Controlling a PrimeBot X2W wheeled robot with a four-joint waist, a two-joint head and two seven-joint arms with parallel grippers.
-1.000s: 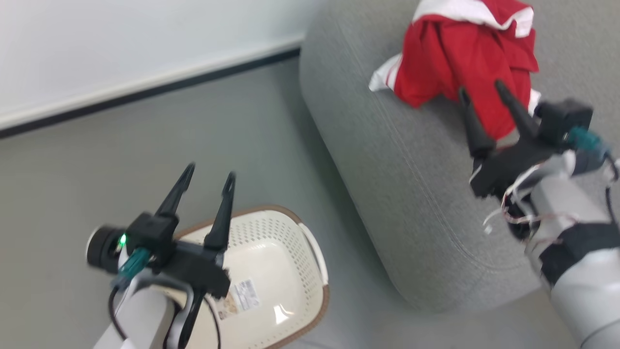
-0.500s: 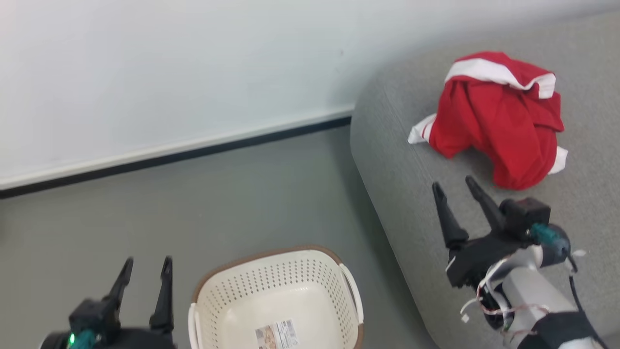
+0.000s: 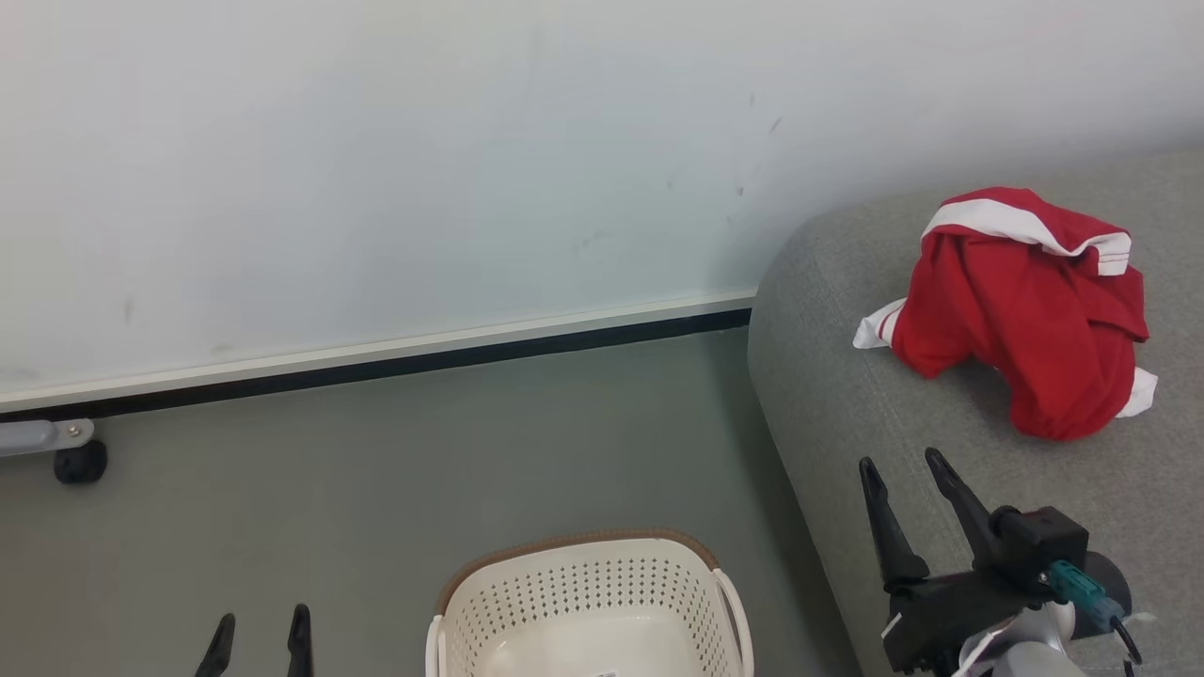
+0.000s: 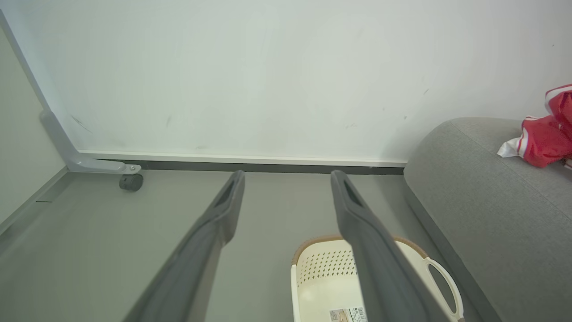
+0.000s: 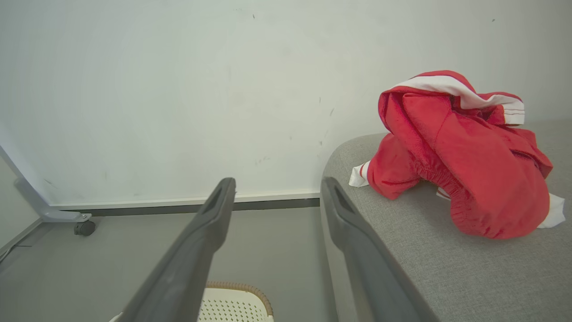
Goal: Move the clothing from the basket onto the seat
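Head view: left gripper (image 3: pixel 263 616), right gripper (image 3: pixel 898 458) released, empty. Clothing (image 3: pixel 1021 324) beyond right gripper, near rounded seat (image 3: pixel 847 414) edge; could slide off.

Head view: left tool (image 3: pixel 262 628) at the lower left edge, just its 2 dark fingertips (image 3: pixel 300 632) in frame, pointing up, parted, nothing between them. The left wrist view shows the same jaws spread wide and empty. Right tool (image 3: pixel 899 463) at lower right, 2 long fingers (image 3: pixel 889 538) angled up and a bit left, parted and empty, with a black wrist block (image 3: pixel 1039 541) and teal connector (image 3: pixel 1075 583) behind them and the pale forearm (image 3: pixel 1030 651) barely in at the bottom edge.
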